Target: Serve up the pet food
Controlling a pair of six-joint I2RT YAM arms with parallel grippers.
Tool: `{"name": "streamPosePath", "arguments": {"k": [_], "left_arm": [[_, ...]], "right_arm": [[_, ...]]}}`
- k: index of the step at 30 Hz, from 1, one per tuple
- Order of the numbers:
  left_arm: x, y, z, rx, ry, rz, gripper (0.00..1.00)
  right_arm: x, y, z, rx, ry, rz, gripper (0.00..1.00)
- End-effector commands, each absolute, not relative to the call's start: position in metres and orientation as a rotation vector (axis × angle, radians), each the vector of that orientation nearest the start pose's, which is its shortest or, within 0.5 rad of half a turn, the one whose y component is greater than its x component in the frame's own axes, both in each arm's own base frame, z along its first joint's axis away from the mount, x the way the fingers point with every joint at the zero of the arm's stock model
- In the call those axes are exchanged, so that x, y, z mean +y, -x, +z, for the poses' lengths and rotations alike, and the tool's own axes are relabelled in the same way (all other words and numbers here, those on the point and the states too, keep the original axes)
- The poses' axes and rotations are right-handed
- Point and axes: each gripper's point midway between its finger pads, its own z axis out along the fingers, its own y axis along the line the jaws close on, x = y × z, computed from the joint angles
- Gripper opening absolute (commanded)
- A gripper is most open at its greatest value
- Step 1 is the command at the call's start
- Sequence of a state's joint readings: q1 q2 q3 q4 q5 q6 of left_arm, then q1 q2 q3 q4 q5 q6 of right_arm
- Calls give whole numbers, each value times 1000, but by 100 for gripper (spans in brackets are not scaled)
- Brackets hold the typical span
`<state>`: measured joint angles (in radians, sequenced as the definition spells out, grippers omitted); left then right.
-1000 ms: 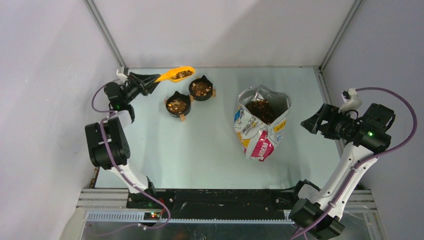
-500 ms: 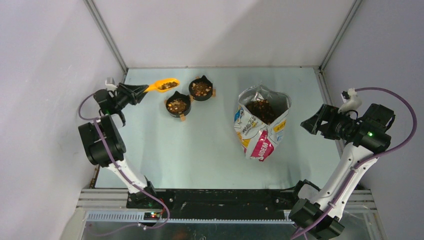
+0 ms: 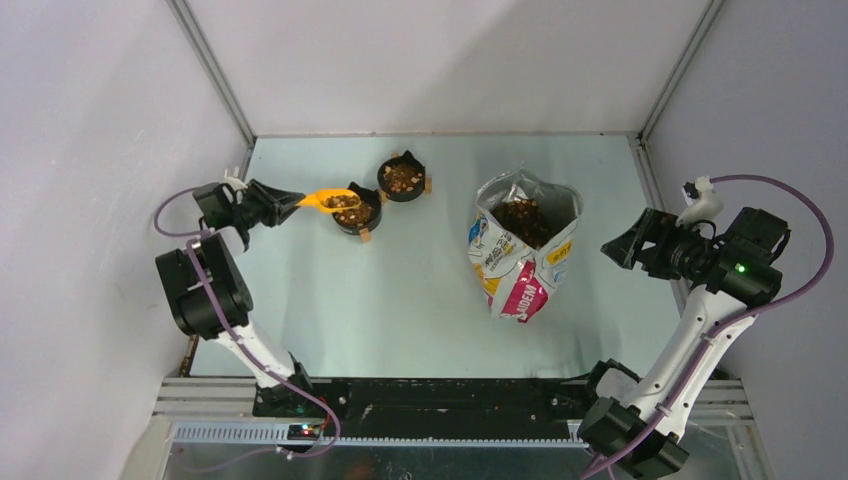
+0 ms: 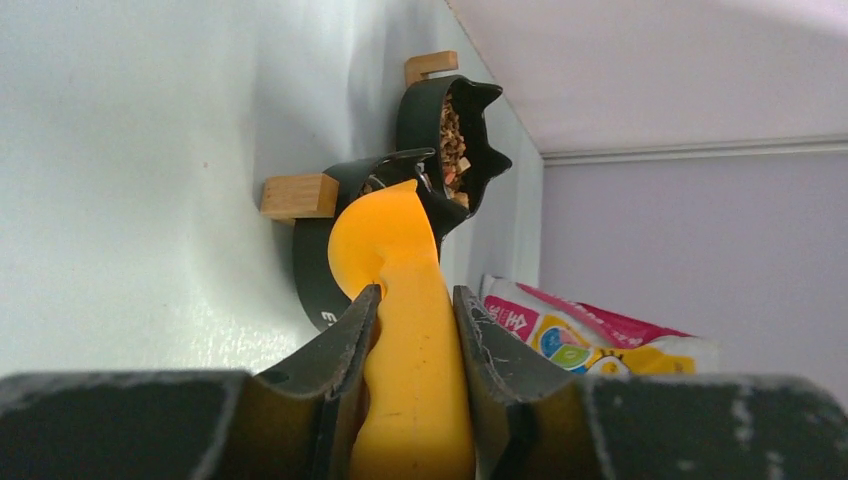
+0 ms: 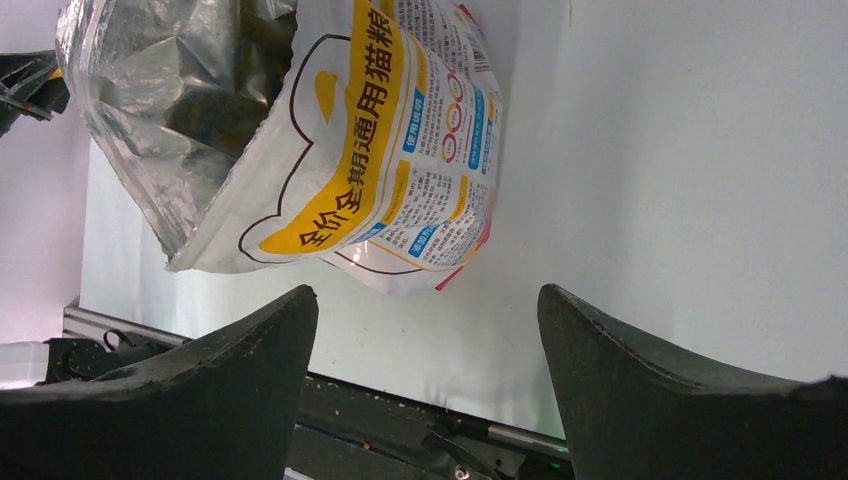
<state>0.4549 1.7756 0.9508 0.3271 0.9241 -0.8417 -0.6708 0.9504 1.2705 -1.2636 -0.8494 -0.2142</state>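
The pale desk (image 3: 400, 300) carries everything. Largest on it is the printed cat-food bag (image 3: 520, 270), standing open on the right side with its silver lining showing and pet food (image 3: 525, 220) heaped inside. The right hand (image 3: 625, 243) hangs just right of the bag, apart from it, its fingers spread wide and grasping nothing; from its wrist view the gap between them shows bare desk and the dark rail, with the bag's printed side beyond the fingertips. On the far left, the left hand (image 3: 285, 203) is clenched on the handle of the orange scoop (image 3: 335, 199), which the left wrist view shows pinched between both fingers (image 4: 350, 340). Two black cat-eared bowls sit at the far left-centre of the desk, each with small wooden blocks beside it: the left bowl (image 3: 355, 212) and, just beyond it to the right, the far bowl (image 3: 403, 178). Both hold brown kibble. The scoop's head lies over the left rim of the left bowl, with more kibble in it.
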Motion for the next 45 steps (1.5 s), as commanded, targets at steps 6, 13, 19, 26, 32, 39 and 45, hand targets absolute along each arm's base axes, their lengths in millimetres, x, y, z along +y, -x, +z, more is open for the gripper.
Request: {"name": "streamPosePath", "arguments": {"k": [6, 13, 19, 26, 32, 39, 45], "left_arm": [[50, -429, 140, 1985, 582, -950, 0], [36, -431, 148, 2030, 481, -905, 0], [17, -432, 147, 2096, 386, -817, 0], [-6, -433, 151, 2123, 312, -798, 0], [-4, -434, 159, 2135, 255, -711, 0], [-1, -427, 183, 2161, 115, -575, 0], [-31, -410, 196, 2193, -92, -527, 0]], "right_arm": [[-2, -206, 278, 2178, -167, 580, 84], [-2, -206, 278, 2179, -169, 577, 84], [-2, -205, 278, 2178, -169, 572, 84], [-3, -205, 278, 2181, -168, 562, 84], [-3, -205, 278, 2182, -165, 560, 84], [-3, -205, 277, 2183, -165, 565, 84], [-2, -205, 277, 2182, -164, 567, 84]]}}
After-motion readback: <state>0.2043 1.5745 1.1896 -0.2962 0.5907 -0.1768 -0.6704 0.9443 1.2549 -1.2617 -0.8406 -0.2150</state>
